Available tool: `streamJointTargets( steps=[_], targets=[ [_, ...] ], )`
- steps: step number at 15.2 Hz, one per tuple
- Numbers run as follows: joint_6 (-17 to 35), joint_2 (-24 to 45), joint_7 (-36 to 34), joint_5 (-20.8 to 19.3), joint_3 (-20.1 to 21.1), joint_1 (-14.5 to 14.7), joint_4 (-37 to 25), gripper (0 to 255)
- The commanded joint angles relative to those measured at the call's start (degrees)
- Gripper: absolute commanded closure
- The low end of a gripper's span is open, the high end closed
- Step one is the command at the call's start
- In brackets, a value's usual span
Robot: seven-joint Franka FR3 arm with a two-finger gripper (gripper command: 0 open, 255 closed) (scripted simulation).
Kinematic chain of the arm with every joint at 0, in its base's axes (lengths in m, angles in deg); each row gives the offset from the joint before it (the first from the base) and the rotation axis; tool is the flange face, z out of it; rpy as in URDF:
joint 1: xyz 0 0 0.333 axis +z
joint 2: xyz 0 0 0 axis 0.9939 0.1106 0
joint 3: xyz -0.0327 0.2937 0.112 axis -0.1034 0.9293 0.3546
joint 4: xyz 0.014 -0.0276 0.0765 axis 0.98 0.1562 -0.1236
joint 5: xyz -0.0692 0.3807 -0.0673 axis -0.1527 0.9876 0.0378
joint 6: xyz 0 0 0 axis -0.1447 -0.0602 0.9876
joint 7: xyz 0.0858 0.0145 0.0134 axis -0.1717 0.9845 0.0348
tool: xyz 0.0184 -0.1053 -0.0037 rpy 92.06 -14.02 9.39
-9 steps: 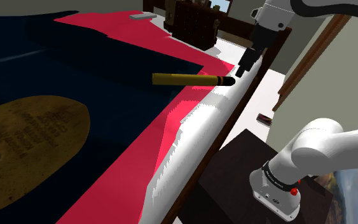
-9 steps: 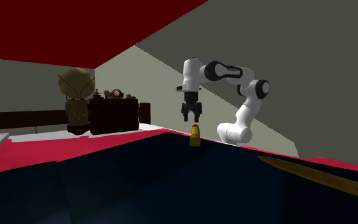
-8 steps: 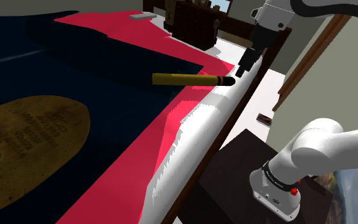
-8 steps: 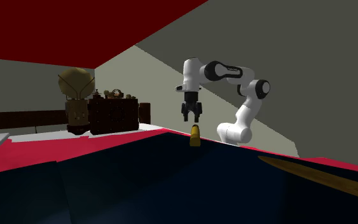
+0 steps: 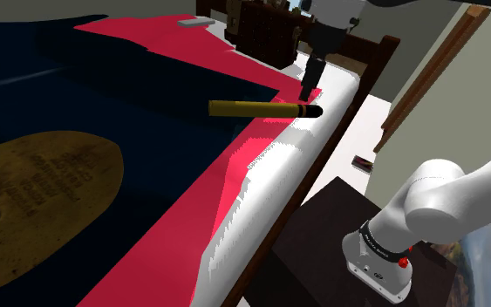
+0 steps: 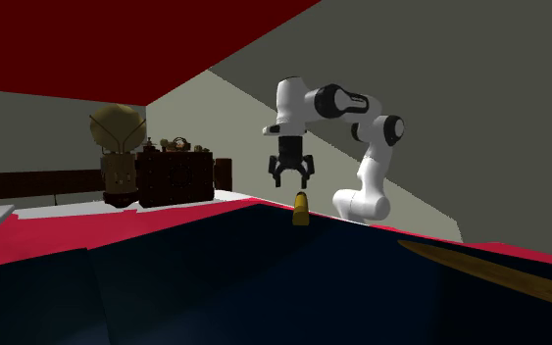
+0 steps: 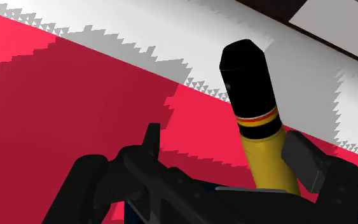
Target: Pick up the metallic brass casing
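Observation:
The brass casing point(image 5: 256, 109) is a long yellow cylinder with a black tip. It lies on the bed where the red cover point(image 5: 235, 161) meets the dark blue one. My gripper point(image 5: 309, 87) hangs just above the black tip, its fingers apart. In the second exterior view the casing point(image 6: 302, 209) is seen end-on, with the open gripper point(image 6: 290, 180) slightly above it. In the wrist view the casing point(image 7: 263, 149) runs between the two fingers, nearer one finger point(image 7: 304, 159) than the other finger point(image 7: 152, 137), and neither clasps it.
The bed's white edge point(image 5: 274, 170) drops off towards my stand point(image 5: 322, 240). A dark wooden cabinet point(image 5: 265, 30) stands at the far end, and a flat white object point(image 5: 198, 21) lies on the red cover. A brown oval patch point(image 5: 43, 179) marks the blue cover.
The arm has swung towards the shoulder view's left, carrying the gripper from beyond the bed's edge to just above the casing's black tip. The casing has not moved.

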Motion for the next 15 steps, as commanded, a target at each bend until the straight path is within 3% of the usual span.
streamJointTargets(
  steps=[1,6,15],
  targets=[
    [0.3,2.8,4.1,-0.1,1.2,2.4,-2.2,0],
    [-0.4,8.8,13.7,-1.0,4.4,7.5,-8.2,0],
    [5.4,8.3,13.8,-0.8,4.5,7.5,-1.9,0]
  ],
)
